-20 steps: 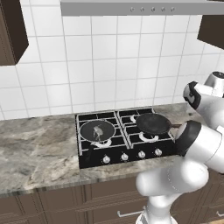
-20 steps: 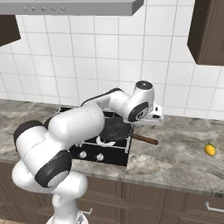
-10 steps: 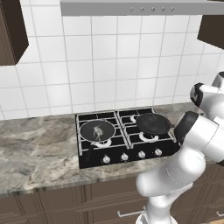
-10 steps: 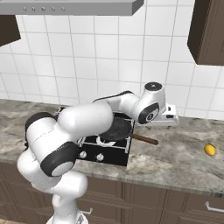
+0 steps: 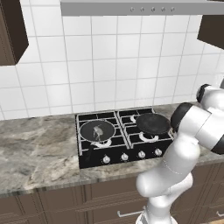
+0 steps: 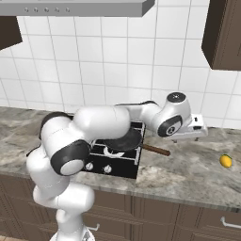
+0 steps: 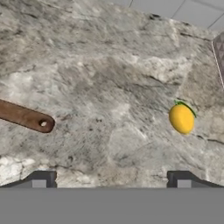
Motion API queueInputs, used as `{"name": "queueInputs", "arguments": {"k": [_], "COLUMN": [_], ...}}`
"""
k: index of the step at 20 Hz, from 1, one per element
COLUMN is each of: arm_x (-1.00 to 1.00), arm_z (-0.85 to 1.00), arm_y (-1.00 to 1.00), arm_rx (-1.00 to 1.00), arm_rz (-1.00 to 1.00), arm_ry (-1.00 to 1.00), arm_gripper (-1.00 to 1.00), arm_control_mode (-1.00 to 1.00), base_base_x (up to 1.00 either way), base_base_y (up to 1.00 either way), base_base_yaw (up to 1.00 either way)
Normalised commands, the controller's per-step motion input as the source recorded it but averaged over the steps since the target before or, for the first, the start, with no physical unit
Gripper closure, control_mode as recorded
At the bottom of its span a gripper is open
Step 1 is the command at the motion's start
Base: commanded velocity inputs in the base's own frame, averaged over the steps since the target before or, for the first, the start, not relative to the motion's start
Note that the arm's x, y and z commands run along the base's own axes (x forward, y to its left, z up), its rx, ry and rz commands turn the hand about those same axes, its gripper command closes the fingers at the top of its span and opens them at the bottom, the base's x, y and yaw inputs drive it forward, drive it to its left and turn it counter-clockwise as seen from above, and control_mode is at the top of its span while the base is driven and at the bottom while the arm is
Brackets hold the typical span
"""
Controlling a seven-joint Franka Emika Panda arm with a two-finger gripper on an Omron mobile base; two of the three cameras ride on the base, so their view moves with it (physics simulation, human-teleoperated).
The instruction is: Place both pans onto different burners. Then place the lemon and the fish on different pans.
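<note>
White tiled wall, grey hood and dark cupboards stand behind a long marbled desk [image 6: 188, 172], dark drawers below its front edge. Black cooktop [image 5: 124, 138] sits mid-desk, reaching from near the back wall almost to the front edge. Broad bare stone lies left of it in the left base view, and more open stone right of it toward the desk's right end in the right base view.

Burners [image 5: 146, 136]: four, under light grey grates. Pans: two, each on a burner of its own. Left pan [image 5: 97, 130] carries a small grey shape, likely the fish [image 5: 99, 130]; too small to be sure. Right pan [image 5: 152, 123] is bare inside; its brown handle [image 6: 156, 149] sticks out past the cooktop's right edge over the stone. Knobs [image 5: 124, 156]: four, along the cooktop's front edge.

Arm reaches right, elbow high, wrist bent down beyond the cooktop's right edge. Pincer [image 7: 111, 180] hangs above bare stone, tips spread wide, nothing between them.

Lemon [image 6: 226, 161]: one, on the desk near its right end, well apart from pans and pincer.
</note>
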Motion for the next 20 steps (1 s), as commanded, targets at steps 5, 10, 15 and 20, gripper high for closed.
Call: {"name": "queueInputs", "arguments": {"k": [5,10,15,20], "arm_x": [0.09,0.08,0.13,0.09], "arm_z": [0.00,-0.01,-0.09,-0.06], "arm_y": [-0.41,-0.53,-0.36,-0.31], "arm_rx": [0.00,0.00,0.00,0.00], "arm_rz": [0.00,0.00,0.00,0.00], "arm_ry": [-0.02,-0.03,-0.04,-0.03], "arm_gripper": [-1.00,-1.00,-1.00,-1.00], "arm_control_mode": [-1.00,-1.00,-1.00,-1.00], "base_base_x": [0.00,0.00,0.00,0.00], "base_base_y": [0.00,0.00,0.00,0.00], "base_base_yaw": [0.00,0.00,0.00,0.00]}}
